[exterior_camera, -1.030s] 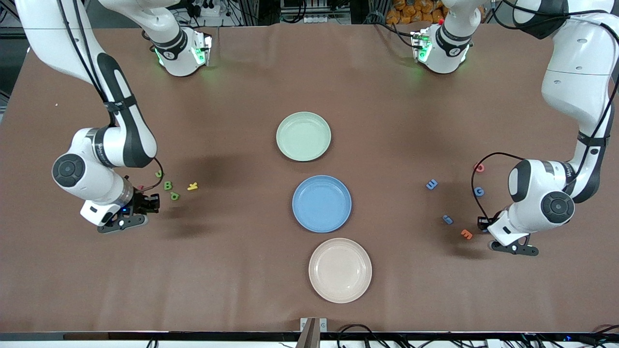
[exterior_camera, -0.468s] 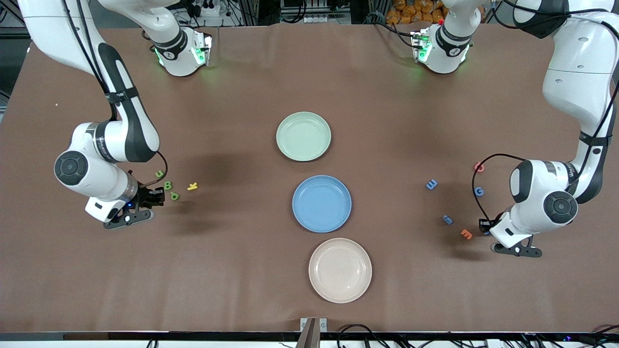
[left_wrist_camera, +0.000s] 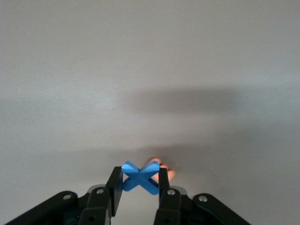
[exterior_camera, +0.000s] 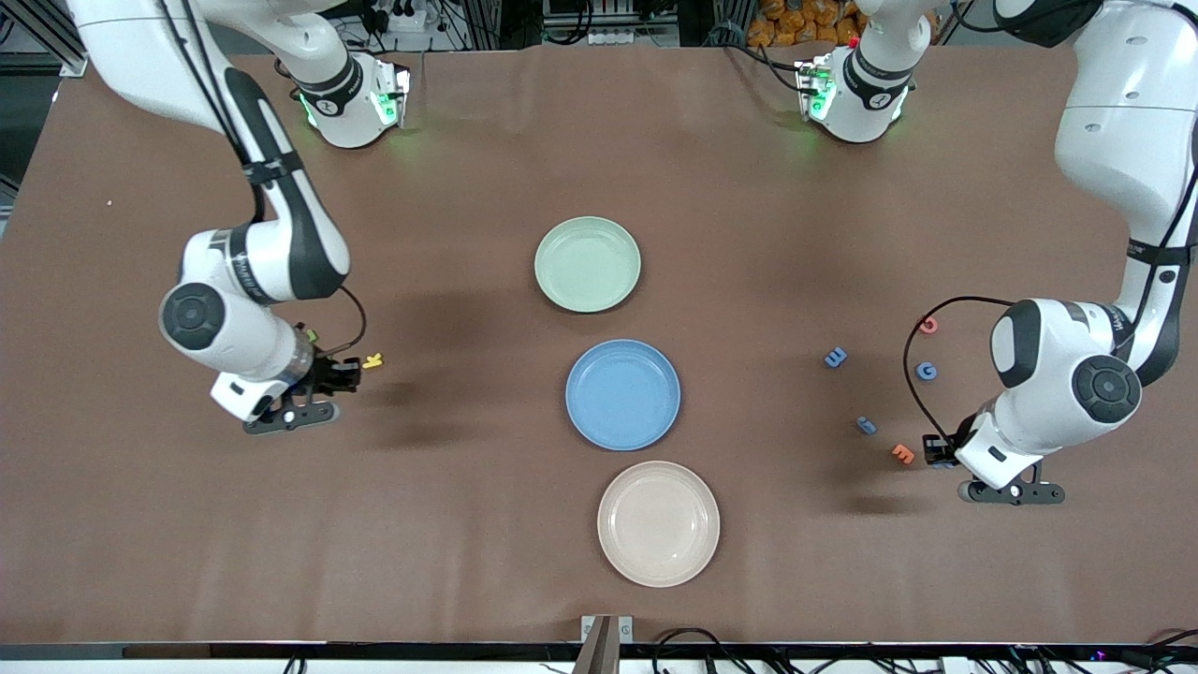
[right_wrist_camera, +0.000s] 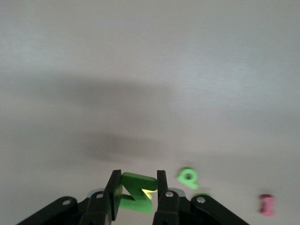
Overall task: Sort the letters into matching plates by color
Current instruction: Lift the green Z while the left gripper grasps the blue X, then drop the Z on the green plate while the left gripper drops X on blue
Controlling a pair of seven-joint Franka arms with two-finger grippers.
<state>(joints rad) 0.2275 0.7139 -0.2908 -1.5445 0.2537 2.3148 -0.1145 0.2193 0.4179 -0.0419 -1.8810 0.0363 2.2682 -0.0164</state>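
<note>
Blue X letter (left_wrist_camera: pixel 139 177) is pinched by the left claw (left_wrist_camera: pixel 140 180); green Z letter (right_wrist_camera: pixel 137 192) is pinched by the right claw (right_wrist_camera: pixel 137 190), both above the bench (exterior_camera: pixel 468 524).

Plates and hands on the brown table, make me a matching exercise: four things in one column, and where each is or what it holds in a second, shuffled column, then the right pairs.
Things:
1. round pale mint green plate
2. round cream-white plate
3. left hand
4. right hand

Descriptions:
A. shut on the small green foam letter Z
B. nearest of the three plates to the front camera
C. shut on the small blue foam letter X
D. farthest of the three plates from the front camera

Pairs: 1-D, 2-B, 3-C, 4-A
</note>
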